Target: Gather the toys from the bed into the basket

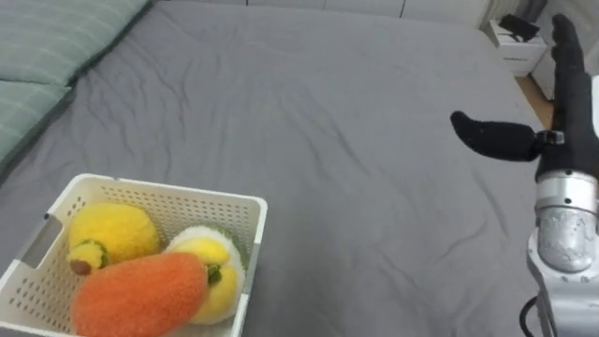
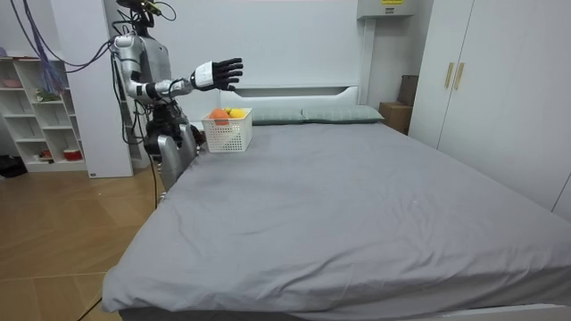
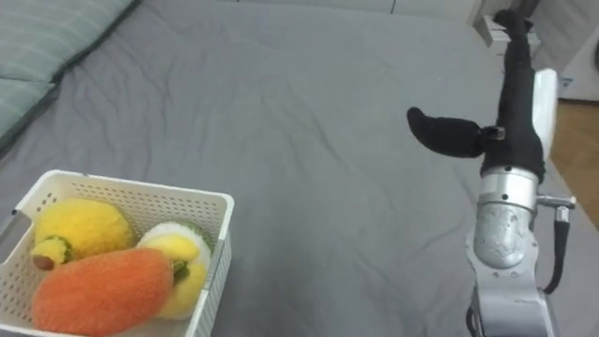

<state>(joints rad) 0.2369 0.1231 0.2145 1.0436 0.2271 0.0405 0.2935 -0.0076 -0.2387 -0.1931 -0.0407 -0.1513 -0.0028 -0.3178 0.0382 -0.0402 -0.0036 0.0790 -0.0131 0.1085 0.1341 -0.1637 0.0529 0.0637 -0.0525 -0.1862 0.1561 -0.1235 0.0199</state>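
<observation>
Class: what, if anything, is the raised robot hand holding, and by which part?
Nothing: the right robot hand is open over the bed, fingers straight; the toys lie in the basket.

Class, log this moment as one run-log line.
right hand: open, raised over bed | basket: on bed, plush toys inside

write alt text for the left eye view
A white basket on a grey bed, lower left, holds orange and yellow plush toys. The right robot hand is raised open at the right edge.
</observation>
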